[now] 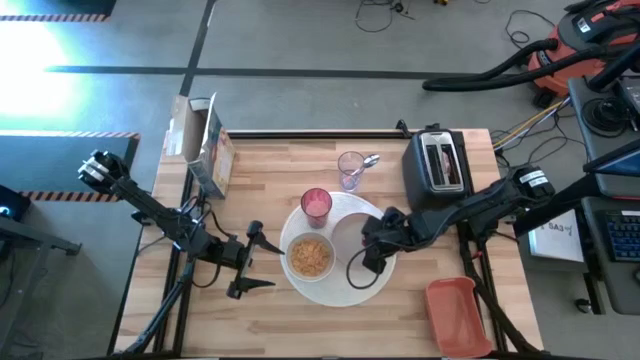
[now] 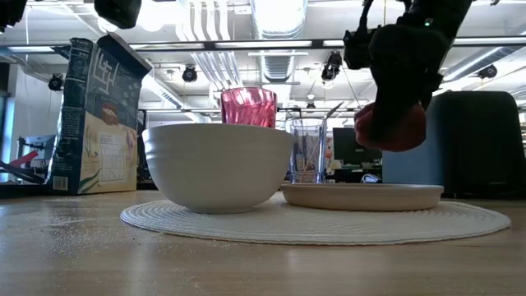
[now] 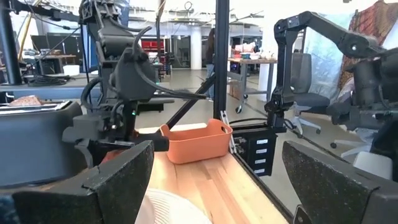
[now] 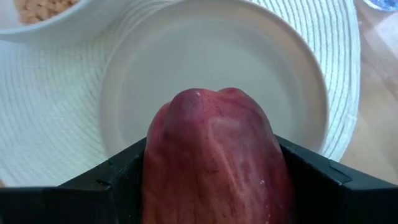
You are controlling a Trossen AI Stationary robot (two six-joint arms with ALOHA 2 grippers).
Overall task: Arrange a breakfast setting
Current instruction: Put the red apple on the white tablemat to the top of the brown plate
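A round white woven placemat point(image 1: 330, 292) carries a white bowl point(image 1: 311, 257) of cereal and a small pale plate point(image 4: 155, 81). A pink cup point(image 1: 316, 203) stands at the mat's far edge. Behind it, a clear glass point(image 1: 350, 170) holds a metal spoon point(image 1: 369, 160). My right gripper point(image 4: 214, 186) hangs over the plate, shut on a red fruit point(image 2: 390, 127). Left of the mat my left gripper point(image 1: 250, 262) stands open and holds nothing. My right gripper pinches the red fruit's two opposite sides point(image 4: 155, 168) between its two fingers point(image 4: 118, 180). It comes slanting down from the table's right. The fruit's rounded end point(image 4: 205, 102) sticks out past the fingers. It hangs clear above the plate point(image 2: 362, 196).
A cereal box point(image 1: 205, 150) stands at the far left corner and a toaster point(image 1: 438, 165) at the far right. An orange tray point(image 1: 455, 315) lies at the near right. Bare wood shows along the near edge.
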